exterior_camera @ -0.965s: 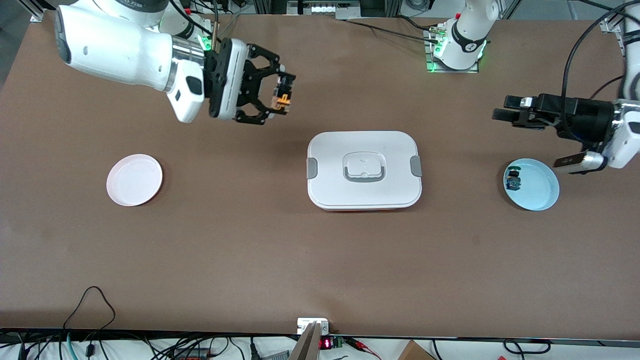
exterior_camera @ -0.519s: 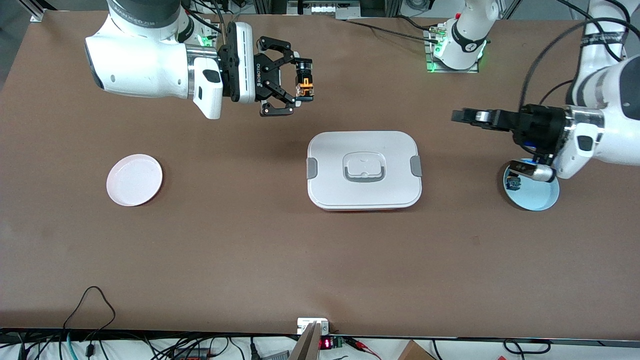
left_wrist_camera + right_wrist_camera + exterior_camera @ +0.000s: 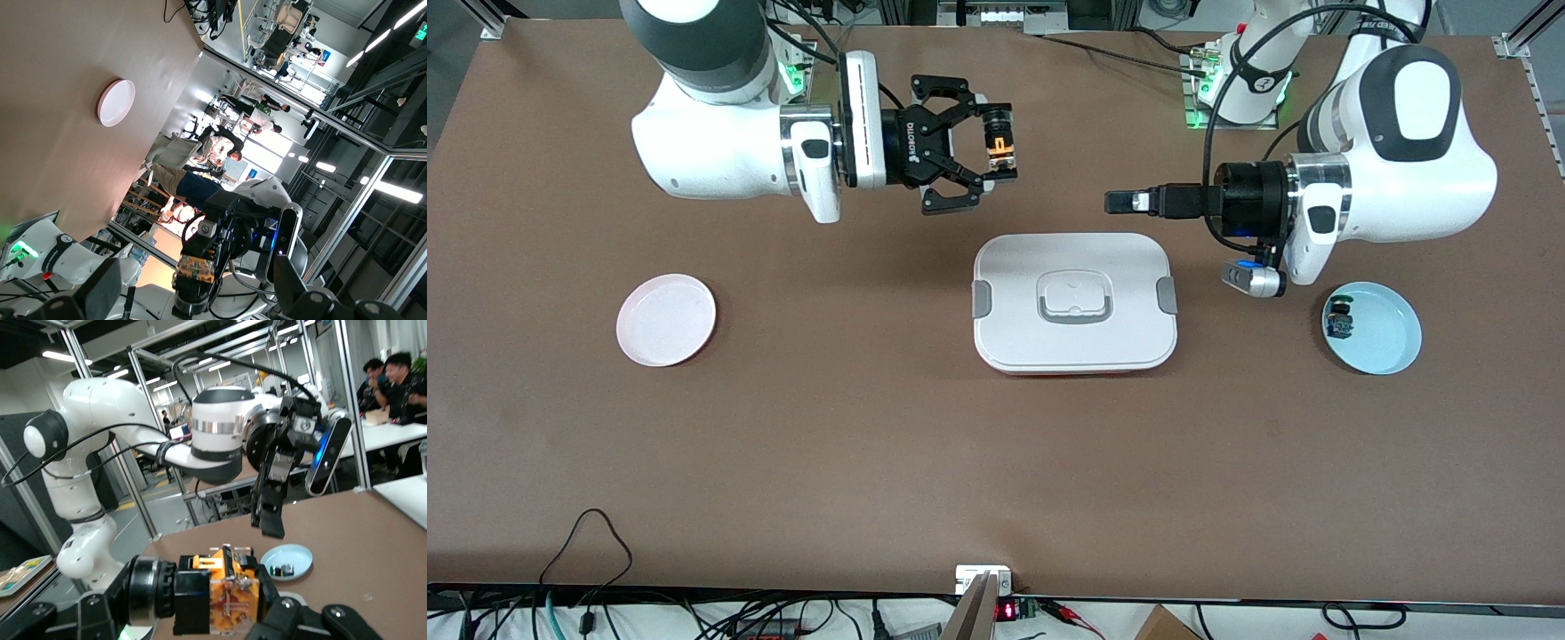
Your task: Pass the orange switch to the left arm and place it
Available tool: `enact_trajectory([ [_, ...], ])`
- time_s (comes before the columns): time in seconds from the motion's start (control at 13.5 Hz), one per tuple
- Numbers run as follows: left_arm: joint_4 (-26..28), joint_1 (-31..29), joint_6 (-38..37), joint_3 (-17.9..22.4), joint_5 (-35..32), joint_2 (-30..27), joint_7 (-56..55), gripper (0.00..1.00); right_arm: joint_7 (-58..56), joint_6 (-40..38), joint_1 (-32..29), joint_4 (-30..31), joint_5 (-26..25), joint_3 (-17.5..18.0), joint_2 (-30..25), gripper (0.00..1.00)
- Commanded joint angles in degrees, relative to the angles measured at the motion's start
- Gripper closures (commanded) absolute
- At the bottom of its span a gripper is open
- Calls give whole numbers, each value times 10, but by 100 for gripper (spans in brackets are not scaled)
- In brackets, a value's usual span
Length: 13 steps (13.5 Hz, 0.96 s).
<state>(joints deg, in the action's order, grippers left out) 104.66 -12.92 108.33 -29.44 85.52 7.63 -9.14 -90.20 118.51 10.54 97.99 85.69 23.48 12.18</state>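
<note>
Presently, the orange switch (image 3: 997,145) is being pinched in the right gripper (image 3: 996,147), held above the worktop (image 3: 871,427) short of the box (image 3: 1074,302). The left gripper (image 3: 1129,202), spread, is being pointed toward it. Judged light, rigid and small; its exposed end is being offered for grasping.

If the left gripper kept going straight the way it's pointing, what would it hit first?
Probably the orange switch held in the right gripper. The left gripper aims across toward it, above the table; heights look roughly matched, though depth is uncertain.
</note>
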Motion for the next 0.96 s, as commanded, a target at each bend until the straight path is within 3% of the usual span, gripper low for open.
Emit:
enact_trajectory([
  [0.0,18,-9,9,-11,17,-25,27,0,-43,59,21,8,55,-1,-7,100],
  [0.3,48,-10,54,-38,17,-65,108,0,-50,115,46,8,91,-1,-6,100],
  [0.89,46,-7,68,-67,18,-60,106,0,-59,173,71,7,108,-1,-1,100],
])
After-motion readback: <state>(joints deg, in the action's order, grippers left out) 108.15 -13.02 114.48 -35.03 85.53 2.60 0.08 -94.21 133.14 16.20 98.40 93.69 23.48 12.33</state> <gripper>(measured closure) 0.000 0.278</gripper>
